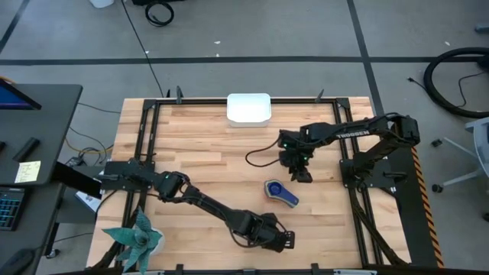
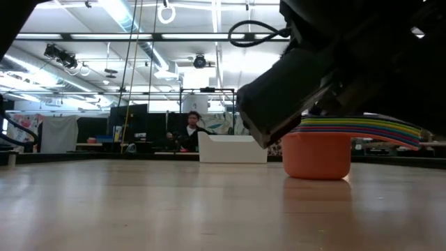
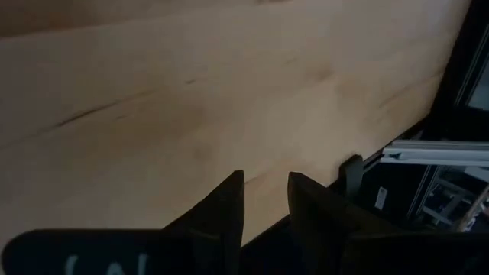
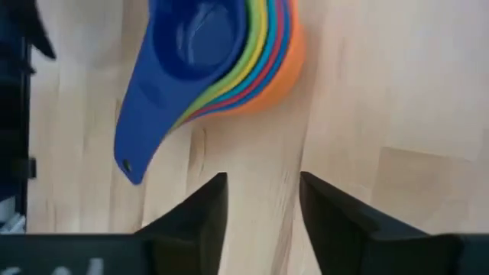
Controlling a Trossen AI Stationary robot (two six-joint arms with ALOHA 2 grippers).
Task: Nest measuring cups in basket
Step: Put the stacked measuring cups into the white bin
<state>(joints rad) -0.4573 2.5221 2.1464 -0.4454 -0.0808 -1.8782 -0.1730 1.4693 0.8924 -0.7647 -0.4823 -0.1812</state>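
The measuring cups (image 1: 280,192) stand nested in one stack on the wooden table, right of centre. The dark blue one (image 4: 191,46) is on top, and the orange one (image 2: 317,155) at the bottom rests on the table. Their handles (image 2: 376,127) fan out together. The white basket (image 1: 248,109) sits apart at the middle of the far edge. My right gripper (image 4: 263,179) hovers open just beyond the stack on its far right side (image 1: 299,173) and touches nothing. My left gripper (image 3: 266,177) is near the table's front edge (image 1: 279,241), slightly open and holding nothing.
A black metal frame (image 1: 153,137) runs round the table's edges. A teal artificial plant (image 1: 137,237) stands at the near left corner. A black cable (image 1: 260,156) loops over the table by the right arm. Bare wood lies between the stack and the basket.
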